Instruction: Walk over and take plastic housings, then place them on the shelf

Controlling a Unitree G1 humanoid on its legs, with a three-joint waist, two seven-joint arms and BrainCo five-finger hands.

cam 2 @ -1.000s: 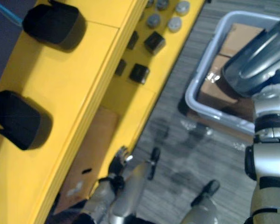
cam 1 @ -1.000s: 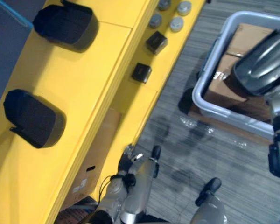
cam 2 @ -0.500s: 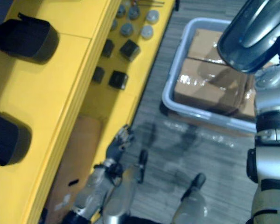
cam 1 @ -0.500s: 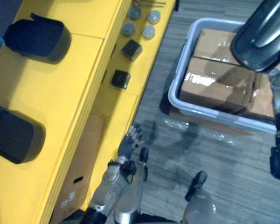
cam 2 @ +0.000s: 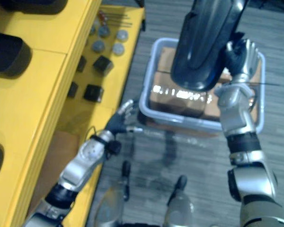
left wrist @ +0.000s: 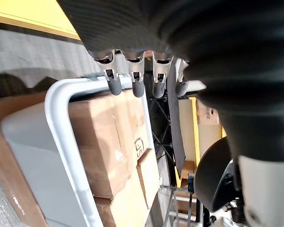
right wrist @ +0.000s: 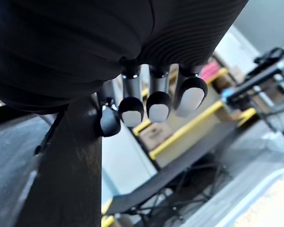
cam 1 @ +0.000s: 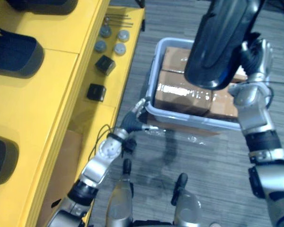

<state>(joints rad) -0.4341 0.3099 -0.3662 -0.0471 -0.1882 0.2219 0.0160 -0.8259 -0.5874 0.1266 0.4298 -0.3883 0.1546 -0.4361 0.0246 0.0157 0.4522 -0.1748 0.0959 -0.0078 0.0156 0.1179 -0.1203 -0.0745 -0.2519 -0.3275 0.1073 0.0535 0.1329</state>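
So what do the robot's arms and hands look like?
The left arm and right arm are shiny silver-grey tubes with black rings at the joints. The left hand and right hand each have silver fingers with dark rounded tips, like little caps. A dark ribbed cover wraps each hand's back and wrist.

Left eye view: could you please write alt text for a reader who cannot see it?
The right hand holds a large dark plastic housing above a grey bin of cardboard boxes. The open left hand is by the bin's corner, beside a yellow shelf bearing more housings.
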